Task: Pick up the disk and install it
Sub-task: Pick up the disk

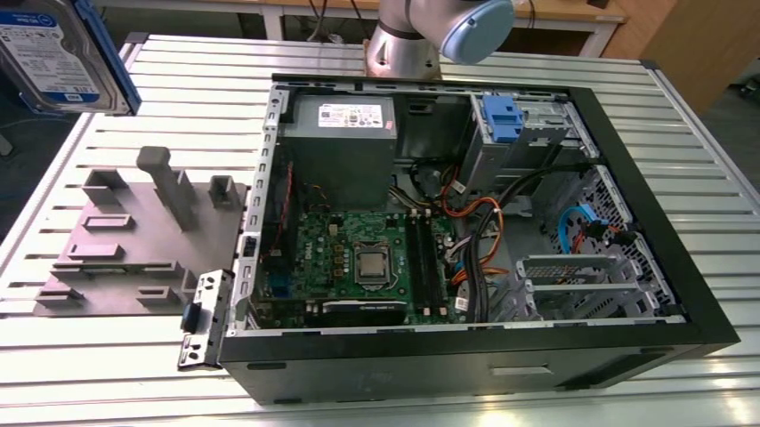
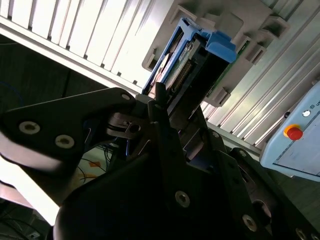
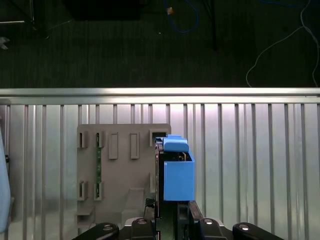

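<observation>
The disk hangs high in the air at the exterior view's upper left, above the table's edge, its white-and-blue label showing and a blue rail along its side. Both wrist views show it edge-on, the disk with its blue plastic rails sticking out from between the black fingers. My gripper is shut on the disk, and its finger bases clamp the near end. Directly below the held disk lies the grey fixture plate.
An open computer case lies on the slatted metal table, with a grey power-supply box and a drive bay with a blue latch inside. The grey fixture plate sits beside the case. The arm's base stands behind it.
</observation>
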You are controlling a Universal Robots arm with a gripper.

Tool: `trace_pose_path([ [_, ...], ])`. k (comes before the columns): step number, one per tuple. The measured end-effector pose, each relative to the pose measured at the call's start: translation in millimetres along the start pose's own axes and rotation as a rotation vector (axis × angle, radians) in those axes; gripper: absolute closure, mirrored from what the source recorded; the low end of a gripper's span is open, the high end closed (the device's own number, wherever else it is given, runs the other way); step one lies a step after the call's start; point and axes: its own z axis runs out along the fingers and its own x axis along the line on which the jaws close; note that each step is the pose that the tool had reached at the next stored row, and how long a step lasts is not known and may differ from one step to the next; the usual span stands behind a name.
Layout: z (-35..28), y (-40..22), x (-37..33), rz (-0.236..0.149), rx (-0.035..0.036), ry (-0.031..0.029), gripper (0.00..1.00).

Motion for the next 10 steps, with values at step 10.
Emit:
trace_pose_path([
  [10, -2.6, 0.1, -0.1, 0.000, 0.0000, -0.0016, 0.65],
])
